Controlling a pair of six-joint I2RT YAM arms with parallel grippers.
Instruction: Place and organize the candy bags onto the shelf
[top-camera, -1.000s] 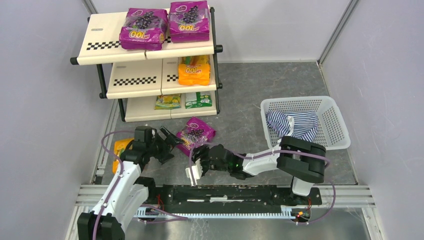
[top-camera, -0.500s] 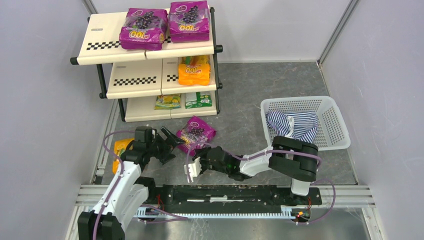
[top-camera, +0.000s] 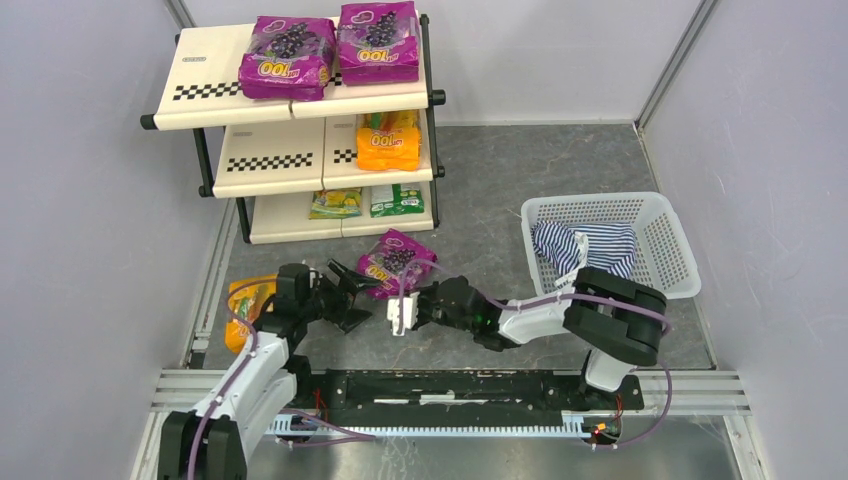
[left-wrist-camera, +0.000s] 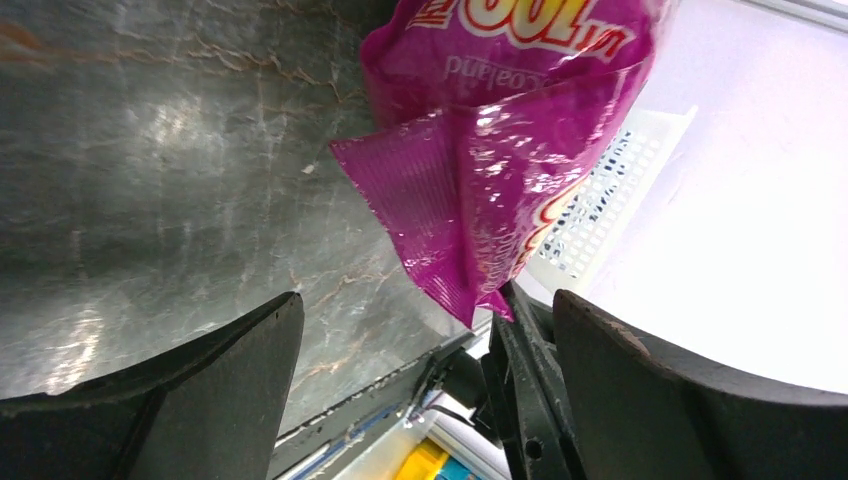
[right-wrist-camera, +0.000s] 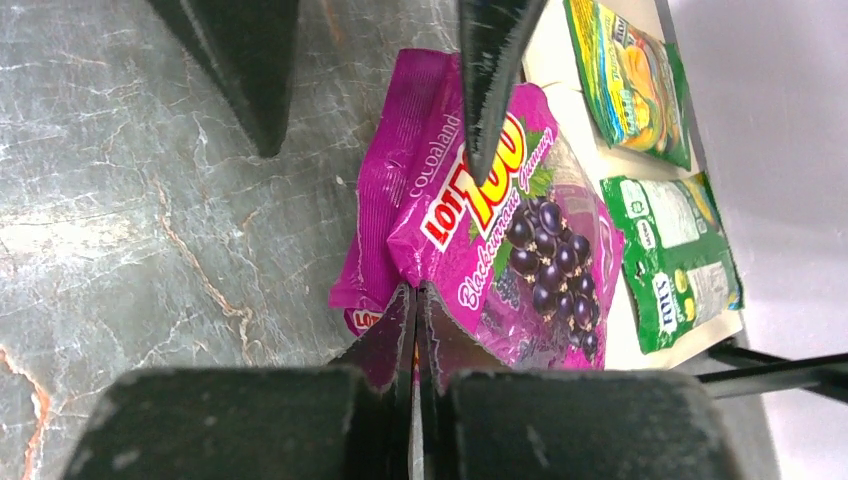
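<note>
Candy bags (top-camera: 378, 41) fill the right half of the shelf (top-camera: 200, 75), the largest thing in my overhead view. Two purple ones sit on top, an orange one (top-camera: 388, 142) on the middle tier and two green ones (top-camera: 397, 199) on the bottom. Each upper tier covers the rear of the one below, so I cannot tell what lies further back. The white mesh basket (top-camera: 668, 250) on the right holds a striped cloth (top-camera: 585, 247). By the left wall a second orange bag (top-camera: 247, 300) on the floor is half hidden behind the left arm.

The purple bag (top-camera: 397, 262) lies face up on the floor just before the bottom tier. Its long axis slants from the grippers toward the shelf, and the left wrist view cuts off its far end. I read "cocoaland" and "LOT 100" on it, and a yellow "100" on the shelved purple pair. The script under the grapes is too small for me to be sure of.

The right gripper (right-wrist-camera: 415, 300) is clamped on that bag's near seam. The left gripper (left-wrist-camera: 425, 300) has its jaws spread wide, holding nothing, just beside the bag's left edge.
</note>
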